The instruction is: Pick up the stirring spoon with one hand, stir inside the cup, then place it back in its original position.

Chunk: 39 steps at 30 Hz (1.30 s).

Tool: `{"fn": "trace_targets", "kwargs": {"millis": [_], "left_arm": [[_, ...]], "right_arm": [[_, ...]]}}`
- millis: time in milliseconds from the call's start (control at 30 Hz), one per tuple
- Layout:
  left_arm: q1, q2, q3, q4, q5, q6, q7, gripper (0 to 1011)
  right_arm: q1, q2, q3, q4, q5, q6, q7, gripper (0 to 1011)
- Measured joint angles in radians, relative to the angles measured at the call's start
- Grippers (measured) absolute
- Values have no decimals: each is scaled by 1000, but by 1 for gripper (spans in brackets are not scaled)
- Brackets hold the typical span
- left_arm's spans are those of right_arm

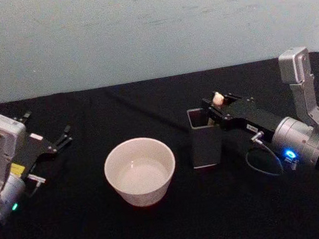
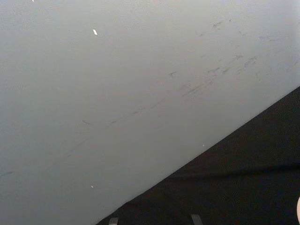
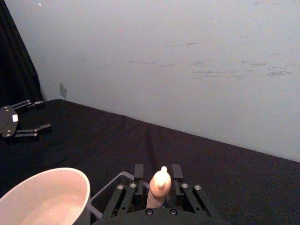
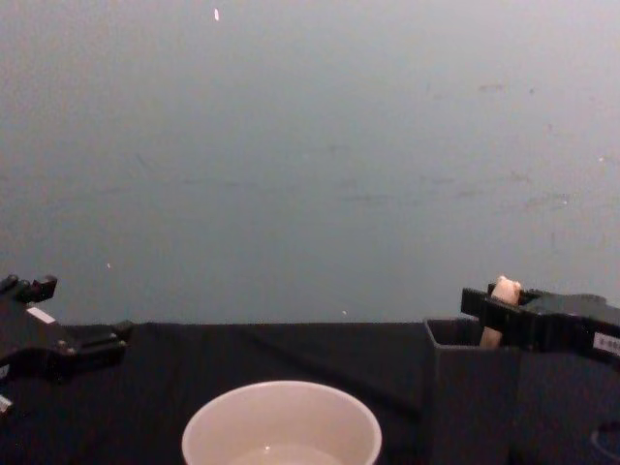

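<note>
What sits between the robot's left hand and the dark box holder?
The cream cup stands there, clearest in the head view.

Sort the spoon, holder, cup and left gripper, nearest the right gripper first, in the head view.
1. stirring spoon, at the right gripper's tips.
2. holder, just under it.
3. cup, in the middle.
4. left gripper, far left.

The stirring spoon stands upright in the tall dark grey square holder; its beige knobbed handle end pokes above the rim. The wide cream cup sits upright on the holder's left, near it but not touching.
</note>
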Motion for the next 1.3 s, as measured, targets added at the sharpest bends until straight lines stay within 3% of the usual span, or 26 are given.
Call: {"fn": "trace_targets", "kwargs": {"millis": [200,700,1033,1300], "left_arm": [[0,0,0,0,0,0,0,1001],[0,0,0,0,0,0,0,1001],[0,0,0,0,0,0,0,1001],[0,0,0,0,0,0,0,1001]], "right_arm": [[0,0,0,0,1,0,0,216],[-4,0,8,-29,-12,-13,30,214],[3,26,26,-80,-26,-43,77,214],[21,55,42,-118,-11,-86,140,214]]}}
